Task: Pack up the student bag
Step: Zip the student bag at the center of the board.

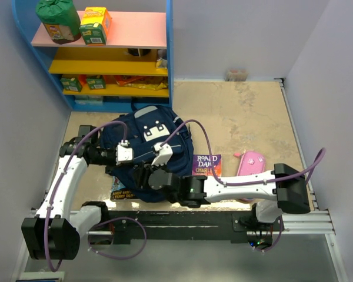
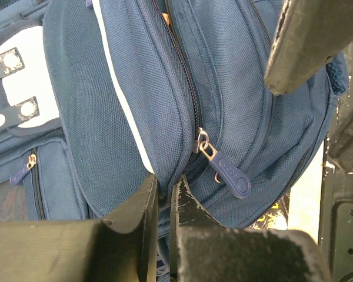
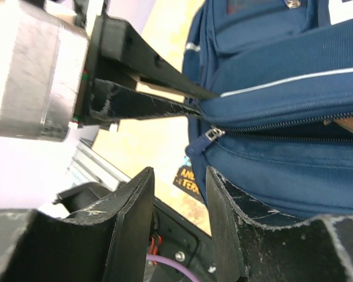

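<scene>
Progress, judged from the layout: packing was unfinished.

Left gripper [image 2: 165, 183]: jaws together, clamped on a fold of the bag [image 1: 147, 126] at its edge seam.

The bag lay flat on the table [image 1: 241, 111], straight ahead of both sets of jaws and held by the left pair only. The main zip was partly open. A tan edge showed in the slot, too little of it to name.

The main pull [image 3: 213, 134] sat just past the tips of the right gripper [image 3: 179, 171], a little off its gap and untouched. Right jaws were apart with nothing between them.

Step in hand, as I read it: working the main zip. Whether it was being opened or closed could not be told.

Outside the bag:
- The near book [image 1: 119, 191] lay on the near side of the left jaws, partly under the bag.
- The Dahl book [image 1: 207, 164] lay right of the right jaws, beside that arm.
- The case [image 1: 250, 163] lay further right, near the Dahl book and well apart from both jaws.

If these three belong in the bag, most of the loading was left to do.

Counts:
- bag: one
- books: two
- case: one
- pulls seen: two, the main pull and a small pocket pull [image 2: 22, 170] off to the left of the left jaws
</scene>
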Action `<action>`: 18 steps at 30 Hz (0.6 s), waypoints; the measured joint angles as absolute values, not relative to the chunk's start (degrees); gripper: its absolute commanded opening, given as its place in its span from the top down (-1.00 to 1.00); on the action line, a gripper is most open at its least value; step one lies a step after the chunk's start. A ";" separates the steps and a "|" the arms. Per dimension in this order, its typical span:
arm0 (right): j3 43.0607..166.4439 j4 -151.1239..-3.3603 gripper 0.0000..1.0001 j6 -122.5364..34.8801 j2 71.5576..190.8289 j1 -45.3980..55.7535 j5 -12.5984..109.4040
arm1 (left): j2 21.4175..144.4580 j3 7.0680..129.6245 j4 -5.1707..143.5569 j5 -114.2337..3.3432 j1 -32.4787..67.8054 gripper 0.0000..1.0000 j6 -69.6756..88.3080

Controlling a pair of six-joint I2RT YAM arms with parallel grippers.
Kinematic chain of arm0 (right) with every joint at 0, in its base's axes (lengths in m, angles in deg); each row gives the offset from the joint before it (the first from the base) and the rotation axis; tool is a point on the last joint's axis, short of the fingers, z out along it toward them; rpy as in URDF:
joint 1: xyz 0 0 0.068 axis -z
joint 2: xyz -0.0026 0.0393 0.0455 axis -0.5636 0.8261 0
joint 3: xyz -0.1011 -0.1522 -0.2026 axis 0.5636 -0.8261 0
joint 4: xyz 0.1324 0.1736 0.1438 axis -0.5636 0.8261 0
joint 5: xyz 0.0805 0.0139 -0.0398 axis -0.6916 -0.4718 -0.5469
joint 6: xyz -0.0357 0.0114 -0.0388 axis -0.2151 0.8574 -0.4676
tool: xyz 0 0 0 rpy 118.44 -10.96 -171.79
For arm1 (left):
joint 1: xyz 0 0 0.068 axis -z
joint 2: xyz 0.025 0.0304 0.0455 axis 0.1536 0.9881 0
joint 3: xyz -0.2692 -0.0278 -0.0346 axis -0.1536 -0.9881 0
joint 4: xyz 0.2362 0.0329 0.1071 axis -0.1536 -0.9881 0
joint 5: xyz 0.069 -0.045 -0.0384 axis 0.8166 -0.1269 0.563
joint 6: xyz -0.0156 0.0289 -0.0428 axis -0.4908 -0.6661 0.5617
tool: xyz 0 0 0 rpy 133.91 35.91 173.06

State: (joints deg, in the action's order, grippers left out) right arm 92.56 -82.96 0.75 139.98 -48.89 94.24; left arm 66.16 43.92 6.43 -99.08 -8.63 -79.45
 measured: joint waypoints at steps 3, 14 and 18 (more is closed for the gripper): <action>91.73 -85.08 0.10 0.73 139.71 -48.76 94.33 | 66.58 43.92 6.34 -99.41 -8.65 1.00 -79.39; 91.73 -88.21 0.10 0.97 145.44 -47.34 92.49 | 66.62 43.92 6.38 -99.91 -8.63 1.00 -78.27; 91.75 -89.13 0.10 1.80 145.64 -46.51 92.36 | 66.21 43.92 6.16 -100.39 -8.63 1.00 -78.36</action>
